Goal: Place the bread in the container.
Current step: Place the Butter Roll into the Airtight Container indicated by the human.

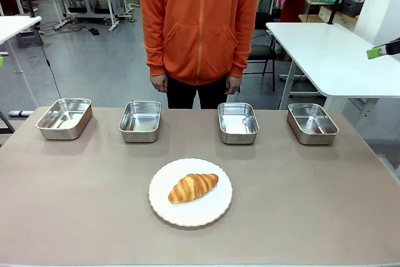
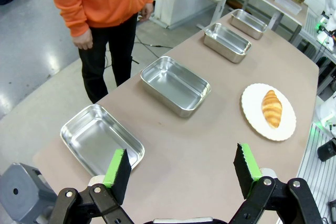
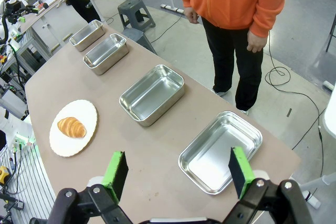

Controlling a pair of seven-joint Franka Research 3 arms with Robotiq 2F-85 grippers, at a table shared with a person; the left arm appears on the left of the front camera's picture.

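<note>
Left claw: the left claw [image 2: 180, 154] is spread wide with nothing between its green pads [image 2: 114, 167].
Right claw: the right claw [image 3: 177, 156] is also spread wide and empty.
Arm pose: each claw hangs above one end of the table [image 1: 75, 204], well away from the plate [image 1: 187, 218], and is tilted down along the row of pans.
Left wrist view: the nearest pan [image 2: 100, 139] lies just past one finger. Three more pans [image 2: 176, 85] [image 2: 227, 42] [image 2: 247, 23] run away behind it, with the plate to their right.
Right wrist view: the same row is seen from the other end, nearest pan [image 3: 220, 153] first, with the plate to its left.
Front view: a green pad of the right claw pokes in at the right edge, well up and right of the plate. All four pans stand side by side beyond the plate, each apart from it and empty.
Croissant: the croissant [image 1: 193, 187] lies on the middle of the plate, in none of the pans.
Person: a person [image 1: 200, 23] stands behind the pans, opposite the plate, with both hands [image 1: 159, 82] hanging down.
</note>
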